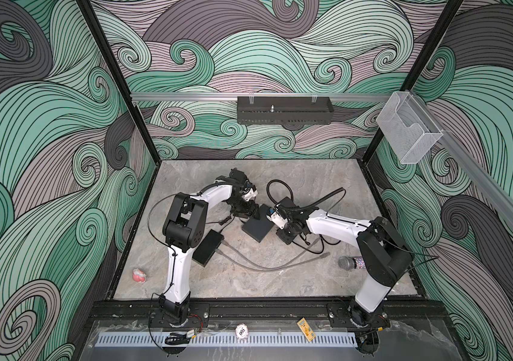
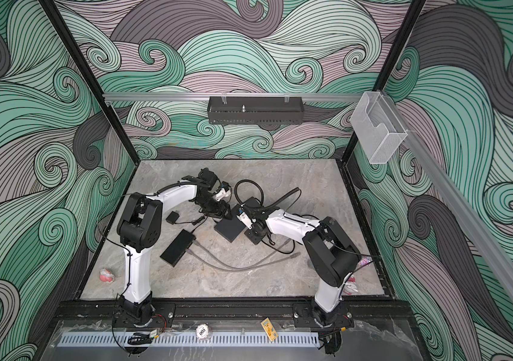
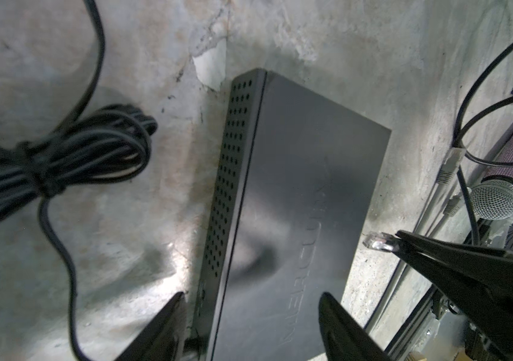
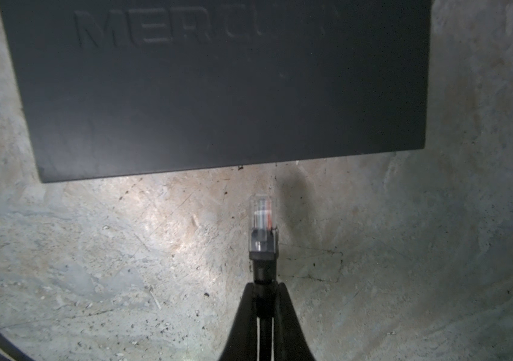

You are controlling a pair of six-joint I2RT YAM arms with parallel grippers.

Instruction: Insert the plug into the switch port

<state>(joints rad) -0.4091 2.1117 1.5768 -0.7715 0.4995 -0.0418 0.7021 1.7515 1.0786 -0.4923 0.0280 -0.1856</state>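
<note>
Low centre of the right wrist view, the right gripper [image 4: 264, 286] is clamped on the dark rear of the clear plug [image 4: 261, 215], a light, probably brittle tip best held there. Just beyond lies the switch [image 4: 217, 93], stiff but likely to slide; the left gripper [image 3: 252, 295] straddles its end, wide open.

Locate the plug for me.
Right wrist view: the plug is in the jaws of the right gripper, just short of the edge of the switch, not touching it.
</note>
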